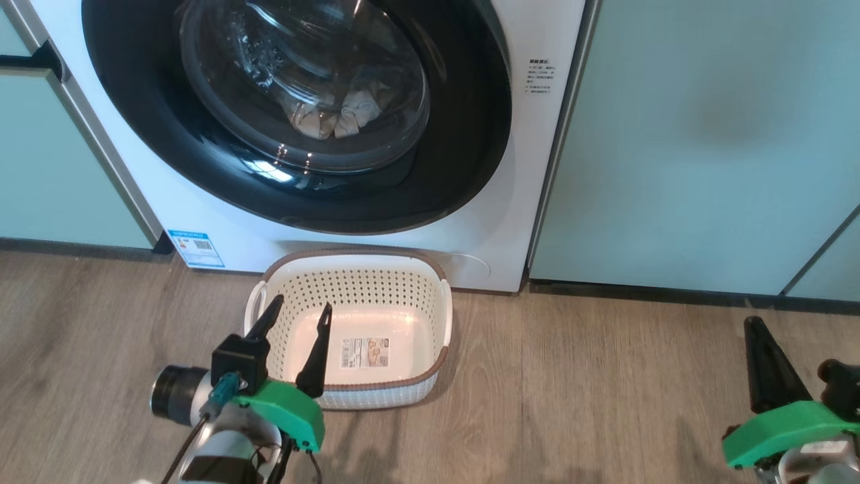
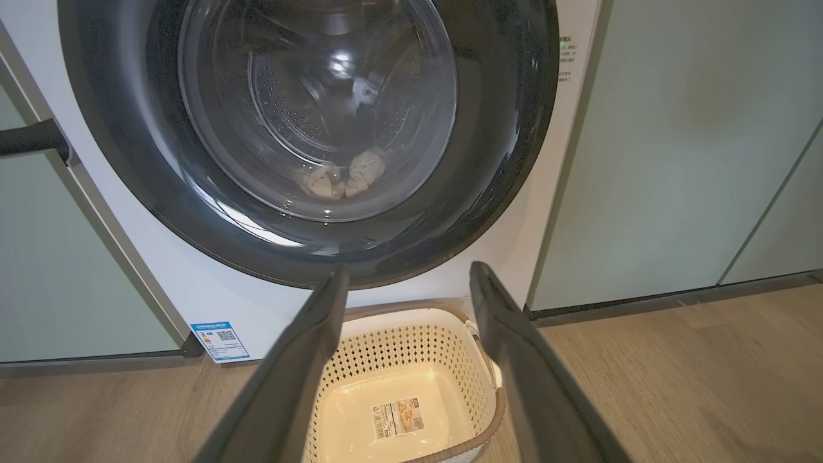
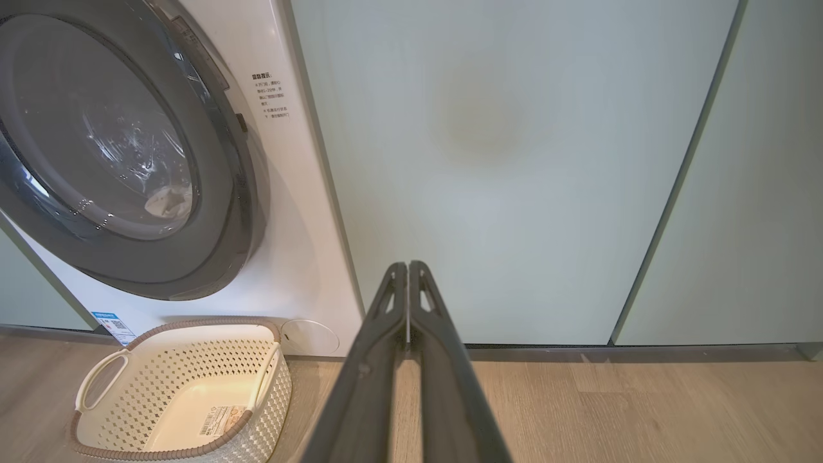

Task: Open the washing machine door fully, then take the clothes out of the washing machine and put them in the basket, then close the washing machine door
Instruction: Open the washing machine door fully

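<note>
Left gripper (image 1: 303,302) held wide near basket (image 1: 356,254), right gripper (image 3: 409,263) pressed closed, clothes (image 1: 342,114) seen through washing machine door (image 1: 457,154).

Wood-grain plank floor (image 1: 605,403), grey-brown, seen in all three views. Standing directly on it: white washing machine (image 1: 215,235), flanked by pale green cabinet panels (image 1: 705,168) on dark plinths. Also resting there, upright and just before the machine's front: cream perforated basket (image 1: 376,286), brown-rimmed, label sticker (image 1: 363,352) on its bottom.
</note>
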Tool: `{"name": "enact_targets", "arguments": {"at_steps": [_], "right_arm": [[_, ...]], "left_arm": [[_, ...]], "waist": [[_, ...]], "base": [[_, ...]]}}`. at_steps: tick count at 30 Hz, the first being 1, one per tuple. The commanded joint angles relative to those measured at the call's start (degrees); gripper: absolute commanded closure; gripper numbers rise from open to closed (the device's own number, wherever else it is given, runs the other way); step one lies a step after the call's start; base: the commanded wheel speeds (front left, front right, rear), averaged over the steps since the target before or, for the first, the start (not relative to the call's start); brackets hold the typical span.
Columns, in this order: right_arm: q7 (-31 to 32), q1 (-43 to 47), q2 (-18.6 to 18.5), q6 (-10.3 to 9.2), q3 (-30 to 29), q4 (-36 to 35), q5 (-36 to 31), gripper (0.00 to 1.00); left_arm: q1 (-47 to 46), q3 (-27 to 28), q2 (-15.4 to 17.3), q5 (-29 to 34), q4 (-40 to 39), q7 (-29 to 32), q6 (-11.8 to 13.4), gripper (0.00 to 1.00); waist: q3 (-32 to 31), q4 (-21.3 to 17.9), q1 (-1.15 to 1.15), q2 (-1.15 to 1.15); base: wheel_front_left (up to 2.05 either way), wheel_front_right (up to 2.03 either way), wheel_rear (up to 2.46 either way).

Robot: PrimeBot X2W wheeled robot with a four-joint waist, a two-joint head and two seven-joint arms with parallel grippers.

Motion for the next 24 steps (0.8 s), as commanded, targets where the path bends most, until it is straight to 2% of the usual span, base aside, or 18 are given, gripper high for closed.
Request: {"name": "enact_targets", "arguments": {"at_steps": [1,6,11,12,13,24], "right_arm": [[-0.79,-3.41,-1.29,-0.17,1.20,-1.41,0.45,1.00],[-0.79,-4.15,-0.42,-0.17,0.13,-0.44,6.23,1.00],[2.09,-6.79,1.22,-0.17,-1.18,0.74,26.00,1.00],[4.10,-8.36,1.34,-0.17,-2.04,0.82,33.69,1.00],[5.24,-9.20,1.37,-0.17,-2.51,0.85,37.32,1.00],[17.94,-19.53,1.42,-0.17,-9.83,4.11,68.86,1.00]], "left_arm": [[-3.35,1.94,0.59,0.58,-2.12,-0.60,-0.11,0.00],[-3.70,1.87,0.51,0.86,-2.54,-0.60,-0.26,0.00],[-4.49,1.66,0.34,1.08,-3.22,-0.60,-0.50,0.00],[-5.07,1.41,0.21,1.19,-3.44,-0.60,-0.66,0.00],[-5.40,1.27,0.15,1.24,-3.52,-0.60,-0.74,0.00],[-8.82,-0.22,-0.64,1.57,-4.47,-0.60,-1.52,0.00]], "waist": [[0.11,0.00,0.00,0.00],[0.90,0.13,0.00,0.00],[2.35,0.68,0.00,0.00],[3.15,1.18,0.00,0.00],[3.56,1.45,0.00,0.00],[8.30,4.86,0.00,0.00]], "base": [[0.00,0.00,0.00],[0.00,0.00,0.00],[0.00,0.00,0.00],[0.00,0.00,0.00],[0.00,0.00,0.00],[0.00,0.00,0.00]]}}
